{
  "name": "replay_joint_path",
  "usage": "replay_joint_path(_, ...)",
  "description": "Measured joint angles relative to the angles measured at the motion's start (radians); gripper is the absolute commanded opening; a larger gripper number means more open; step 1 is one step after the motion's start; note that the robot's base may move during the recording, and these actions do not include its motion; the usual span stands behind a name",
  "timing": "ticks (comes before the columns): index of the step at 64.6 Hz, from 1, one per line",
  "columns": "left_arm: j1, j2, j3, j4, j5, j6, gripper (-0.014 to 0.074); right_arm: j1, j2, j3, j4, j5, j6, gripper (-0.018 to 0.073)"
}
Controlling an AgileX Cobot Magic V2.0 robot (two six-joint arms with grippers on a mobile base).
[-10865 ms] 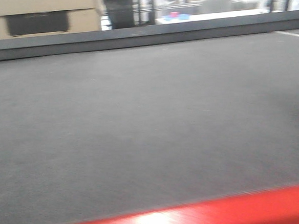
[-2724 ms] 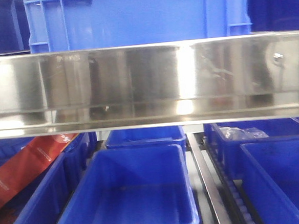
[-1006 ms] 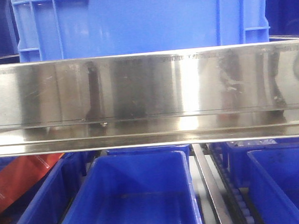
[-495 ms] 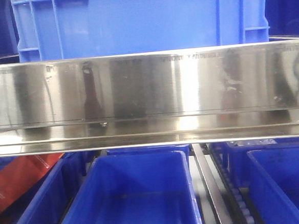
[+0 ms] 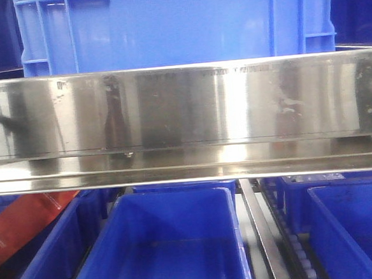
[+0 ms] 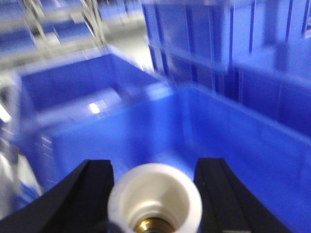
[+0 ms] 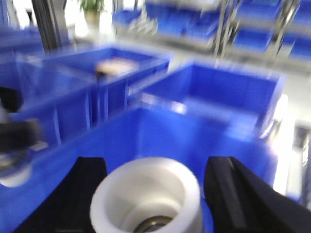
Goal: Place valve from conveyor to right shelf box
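Front-facing: strip [image 5: 20,228] lettering unreadable. Left wrist: hand [image 6: 153,165] holds valve [image 6: 154,196].

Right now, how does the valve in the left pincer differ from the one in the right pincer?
The left valve shows a brass-coloured ring in its bore; the right valve shows a duller grey one. The right valve fills more of its wrist view than the left valve. Both are white, round, open-mouthed, gripped over blue boxes.

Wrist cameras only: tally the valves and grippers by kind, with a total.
Valves: 2 (left-held valve, right-held valve)
Grippers: 2 (left gripper, right gripper)
Total: 4
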Motion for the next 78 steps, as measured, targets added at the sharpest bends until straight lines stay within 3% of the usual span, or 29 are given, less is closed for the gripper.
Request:
replay_joint_path(28,0.000,0.249,-0.009,-0.004,0.021,0.000,-0.0111,0.004,0.273,-0.002,-0.004,0.045,0.000,-0.0150)
replay_joint_path(33,0.000,0.266,-0.009,-0.006,0.030,0.000,-0.0106,0.004,0.301,-0.002,-0.004,0.054,0.000,-0.0117)
replay_joint_path(42,0.000,0.279,-0.009,-0.006,0.064,0.002,0.0048,0.004,0.329,-0.002,-0.004,0.068,0.000,0.0117)
replay_joint_path(50,0.000,0.278,-0.011,-0.006,0.066,0.003,0.0288,0.004,0.331,-0.004,-0.004,0.083,0.000,0.0386)
replay_joint_path(55,0.000,0.278,-0.012,-0.006,0.066,0.003,0.0419,0.004,0.331,-0.014,-0.004,0.076,0.000,0.0498)
replay_joint_path(60,0.000,0.278,-0.016,-0.007,0.066,0.003,0.0498,0.004,0.322,-0.020,-0.004,0.075,0.000,0.0552)
replay_joint_path(70,0.000,0.270,-0.028,-0.009,0.089,0.003,0.0527,0.004,0.291,-0.024,-0.004,0.075,0.000,0.0514)
replay_joint_path(78,0.000,0.240,-0.064,-0.009,0.153,0.003,0.0526,0.004,0.236,-0.024,-0.004,0.075,0.000,0.0356)
